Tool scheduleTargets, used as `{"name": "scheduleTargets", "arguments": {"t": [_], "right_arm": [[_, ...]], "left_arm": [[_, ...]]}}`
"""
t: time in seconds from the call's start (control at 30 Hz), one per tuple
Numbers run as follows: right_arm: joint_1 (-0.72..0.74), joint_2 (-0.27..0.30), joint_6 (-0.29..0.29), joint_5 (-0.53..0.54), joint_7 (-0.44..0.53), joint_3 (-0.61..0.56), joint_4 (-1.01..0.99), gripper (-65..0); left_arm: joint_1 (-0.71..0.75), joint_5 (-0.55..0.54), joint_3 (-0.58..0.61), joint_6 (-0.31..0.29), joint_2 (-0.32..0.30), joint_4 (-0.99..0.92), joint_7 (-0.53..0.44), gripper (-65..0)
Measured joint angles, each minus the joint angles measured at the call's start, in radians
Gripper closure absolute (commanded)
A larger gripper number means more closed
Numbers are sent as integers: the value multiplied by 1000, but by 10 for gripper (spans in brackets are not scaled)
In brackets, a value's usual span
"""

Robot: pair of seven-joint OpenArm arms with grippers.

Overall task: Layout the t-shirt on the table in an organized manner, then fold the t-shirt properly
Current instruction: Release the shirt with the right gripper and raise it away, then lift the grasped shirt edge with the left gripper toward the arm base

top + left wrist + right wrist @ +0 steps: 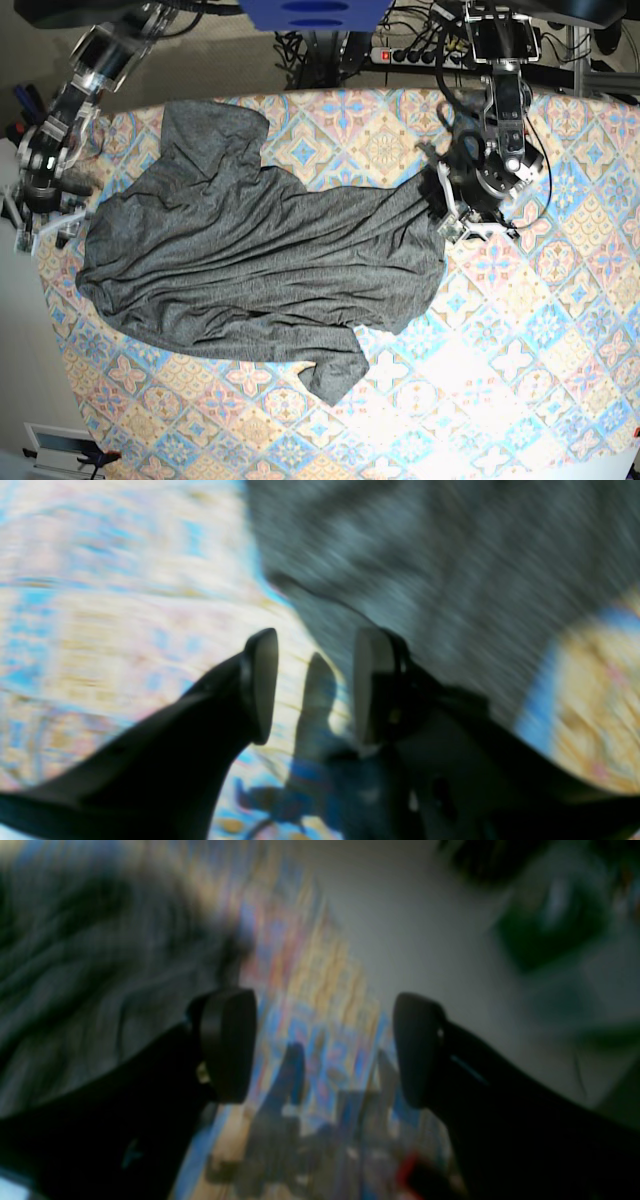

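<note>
The dark grey t-shirt point(250, 260) lies spread but wrinkled across the left half of the tile-print table point(520, 340), one sleeve pointing to the front point(335, 375). My left gripper point(447, 212) hovers at the shirt's right edge. In the blurred left wrist view it point(315, 685) stands open over bare table, nothing between the fingers point(260, 685), with the shirt point(450, 570) just beyond. My right gripper point(45, 228) is at the table's left edge beside the shirt. Its wrist view shows it point(322, 1047) wide open and empty, with the shirt point(75, 965) to its left.
The table's left edge drops to grey floor point(450, 940) right beside my right gripper. Cables and a power strip point(410, 55) lie behind the table's far edge. The table's right and front parts point(480, 420) show bare tile print.
</note>
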Motion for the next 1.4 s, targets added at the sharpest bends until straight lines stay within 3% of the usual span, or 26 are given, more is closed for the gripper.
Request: {"name": "scheduleTargets", "arguments": {"t": [0.13, 0.27, 0.47, 0.6, 1.1, 1.27, 1.4], "right_arm": [[-79, -28, 2, 174, 57, -2, 89, -412], [-220, -97, -3, 290, -24, -8, 89, -412], [-272, -72, 3, 542, 37, -9, 76, -412], [-312, -83, 137, 627, -1, -29, 14, -412], [-289, -70, 169, 676, 90, -34, -235, -412], [-284, -59, 279, 682, 112, -29, -287, -412], [-220, -55, 279, 698, 136, -67, -340, -412]], "left_arm": [[-22, 0, -1, 8, -4, 0, -2, -233], [-14, 0, -3, 6, -2, 2, -11, -233], [-16, 6, -8, 6, -2, 2, -6, -233], [-14, 8, -9, 7, -3, 2, -1, -233], [-14, 8, -9, 7, -5, 2, -3, -233], [-14, 8, -9, 6, -5, 2, -4, -233], [-14, 8, -8, 6, -5, 2, -4, -233]]}}
